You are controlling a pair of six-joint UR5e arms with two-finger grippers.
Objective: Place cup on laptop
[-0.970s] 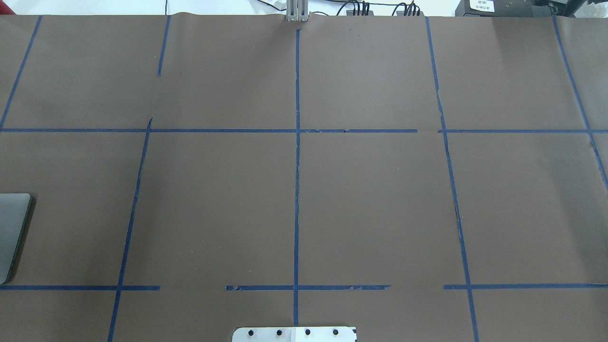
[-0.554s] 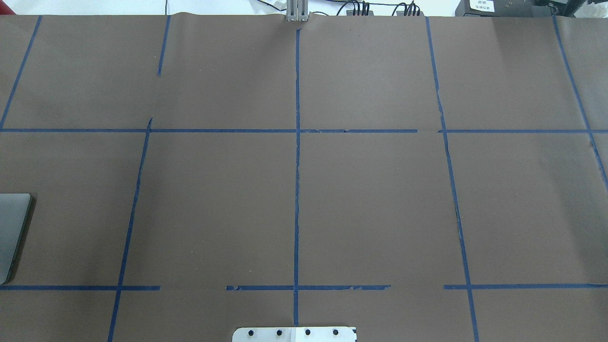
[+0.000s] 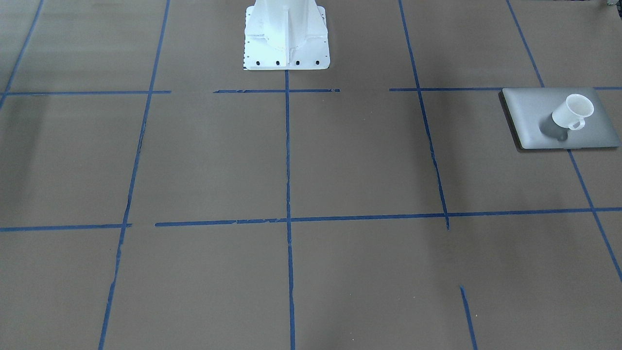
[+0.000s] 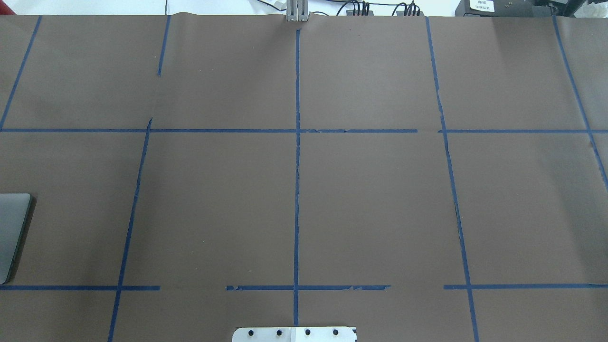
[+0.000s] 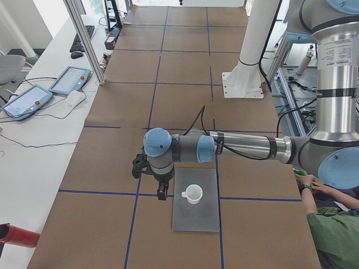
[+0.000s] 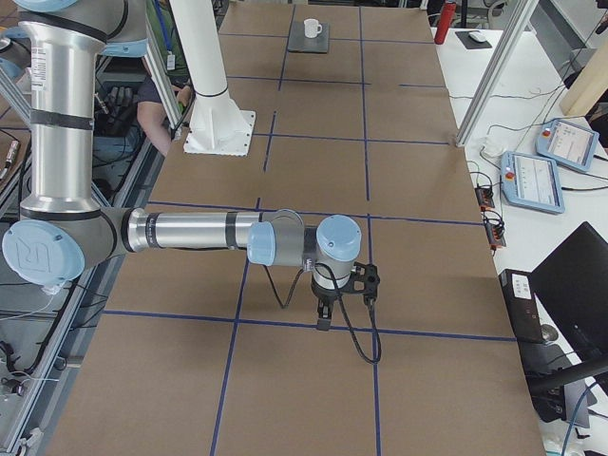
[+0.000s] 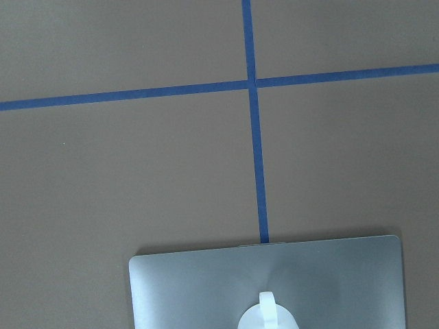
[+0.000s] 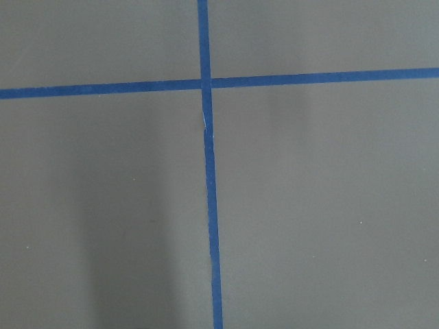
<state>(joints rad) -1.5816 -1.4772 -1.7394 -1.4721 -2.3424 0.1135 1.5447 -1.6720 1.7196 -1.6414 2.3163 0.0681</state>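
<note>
The small white cup (image 3: 573, 112) stands upright on the lid of the flat silver-grey laptop (image 3: 529, 121), free of any gripper. Both also show in the exterior left view, cup (image 5: 193, 194) on laptop (image 5: 196, 218), and far off in the exterior right view (image 6: 312, 28). The left wrist view shows the laptop (image 7: 206, 288) and the cup's handle (image 7: 267, 301) at its bottom edge. My left gripper (image 5: 162, 193) hangs beside the laptop, apart from the cup; I cannot tell whether it is open. My right gripper (image 6: 321, 318) hangs over bare table far from both; I cannot tell its state.
Brown paper with blue tape lines covers the table (image 4: 370, 199). The white robot base (image 3: 285, 34) stands at the middle of the robot's edge. Only a corner of the laptop (image 4: 12, 232) shows at the overhead view's left edge. A person (image 5: 331, 224) sits near the robot's left side.
</note>
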